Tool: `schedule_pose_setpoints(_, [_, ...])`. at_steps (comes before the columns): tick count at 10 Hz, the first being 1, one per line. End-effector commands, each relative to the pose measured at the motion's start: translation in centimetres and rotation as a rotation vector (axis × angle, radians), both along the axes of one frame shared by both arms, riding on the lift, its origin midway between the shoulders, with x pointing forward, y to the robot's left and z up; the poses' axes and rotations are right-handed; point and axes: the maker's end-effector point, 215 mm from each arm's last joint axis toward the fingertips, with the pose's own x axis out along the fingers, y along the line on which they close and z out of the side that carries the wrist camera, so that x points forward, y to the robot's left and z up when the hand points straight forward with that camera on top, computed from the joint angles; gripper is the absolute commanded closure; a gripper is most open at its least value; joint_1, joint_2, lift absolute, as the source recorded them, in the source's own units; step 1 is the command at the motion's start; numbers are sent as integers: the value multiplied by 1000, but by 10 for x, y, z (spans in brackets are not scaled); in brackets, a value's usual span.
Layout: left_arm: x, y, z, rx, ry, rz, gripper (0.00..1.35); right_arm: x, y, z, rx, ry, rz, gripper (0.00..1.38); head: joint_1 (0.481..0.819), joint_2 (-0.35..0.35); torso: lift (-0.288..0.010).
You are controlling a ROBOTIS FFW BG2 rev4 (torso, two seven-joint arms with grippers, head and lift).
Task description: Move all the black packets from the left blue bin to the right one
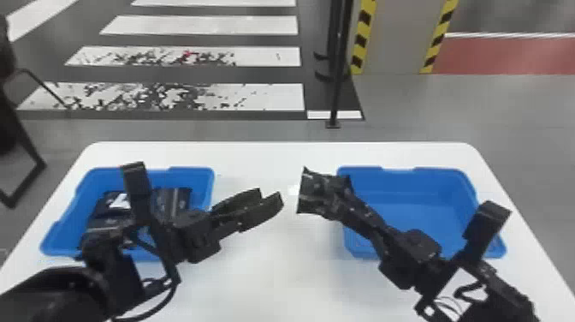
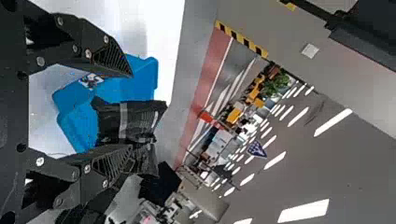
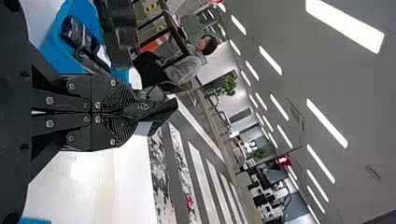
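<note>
Mid-transfer, I'd say: the right gripper [image 3: 132, 112] pinches a black packet [image 1: 316, 192] between bins, the left gripper [image 1: 270, 198] gapes nearby, more packets [image 1: 173, 200] lie in the left bin [image 1: 81, 205] at nine o'clock, and next is carrying toward three, over the right bin [image 1: 410, 205].

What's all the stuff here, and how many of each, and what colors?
Table: one, white, under the bins
Left bin: one, blue, on the table's left side
Right bin: one, blue, on the table's right side
Packets in the left bin: at least two, black, partly behind the left arm
Held packet: one, black, in the right gripper
Floor stripes: several, white, beyond the table
Post: one, black, beyond the table
Ceiling lights: many, white, overhead
Left gripper: one, black, open between the bins
Right gripper: one, black, closed on the held packet
</note>
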Motion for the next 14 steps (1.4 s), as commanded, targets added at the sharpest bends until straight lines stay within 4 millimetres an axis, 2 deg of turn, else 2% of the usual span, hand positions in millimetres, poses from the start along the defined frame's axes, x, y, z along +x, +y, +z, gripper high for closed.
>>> schedule_pose_setpoints(1, [-15, 4, 1, -44, 13, 3, 163, 29, -38, -19, -58, 13, -56, 1277, 695, 3, -121])
schedule_pose_setpoints(3, [-30, 11, -3, -45, 26, 17, 168, 64, -102, -46, -186, 30, -158, 1277, 695, -36, -121])
schedule_pose_setpoints(4, [-38, 13, -7, -61, 49, 23, 168, 75, -135, -64, -229, 62, -211, 1277, 695, -77, -121])
schedule_pose_setpoints(6, [-42, 18, -4, -94, 53, 34, 170, 81, -200, -88, -328, 107, -318, 1277, 695, -158, -121])
schedule_pose_setpoints(7, [-39, 26, -4, -92, 43, 57, 170, 83, -213, -94, -335, 122, -342, 1111, 695, -200, -121])
schedule_pose_setpoints(9, [-35, 38, -1, -79, 27, 81, 170, 81, -232, -85, -345, 74, -396, 328, 695, -223, -121])
schedule_pose_setpoints(10, [-32, 44, 0, -65, 14, 95, 170, 73, -236, -70, -355, 8, -428, 94, 695, -230, -121])
schedule_pose_setpoints(11, [-30, 51, 1, -49, 8, 111, 170, 57, -237, -52, -364, -41, -464, 111, 695, -232, -121])
schedule_pose_setpoints(13, [-20, 66, 1, -12, -5, 150, 170, 18, -222, -18, -374, -129, -488, 128, 695, -230, -121])
schedule_pose_setpoints(14, [-13, 84, -2, 25, -4, 193, 171, 0, -214, -5, -379, -169, -493, 127, 695, -219, -121])
